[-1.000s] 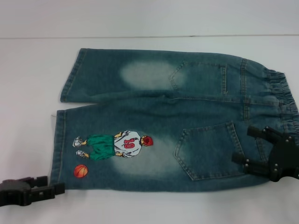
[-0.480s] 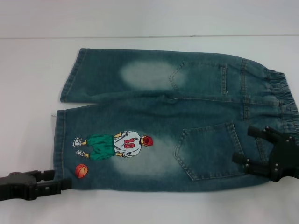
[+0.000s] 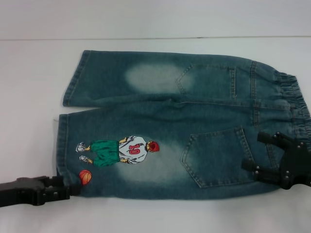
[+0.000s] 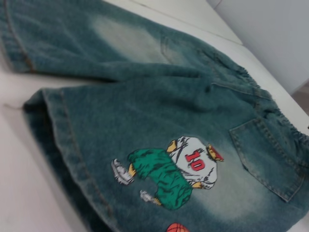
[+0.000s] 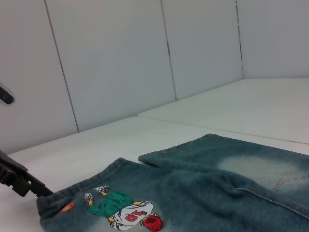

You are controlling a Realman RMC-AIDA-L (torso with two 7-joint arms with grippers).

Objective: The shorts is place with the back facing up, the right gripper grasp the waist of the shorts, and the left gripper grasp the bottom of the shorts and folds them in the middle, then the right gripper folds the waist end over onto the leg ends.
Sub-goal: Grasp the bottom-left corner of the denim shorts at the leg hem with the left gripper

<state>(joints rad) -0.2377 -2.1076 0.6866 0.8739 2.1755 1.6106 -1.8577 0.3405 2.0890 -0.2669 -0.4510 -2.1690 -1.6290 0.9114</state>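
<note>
Nearest the robot, the left gripper touches the bottom of the shorts by the basketball print; whether its fingers have closed, I cannot tell. Right gripper hangs spread over the waist; shorts lie flat on the table

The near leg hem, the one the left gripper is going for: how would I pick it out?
Find the shorts spread on the white table, ruched waist at the robot's right. The near leg hem is the flat stitched edge beside the left gripper. Unlike the far hem, it has the orange basketball print next to it.
</note>
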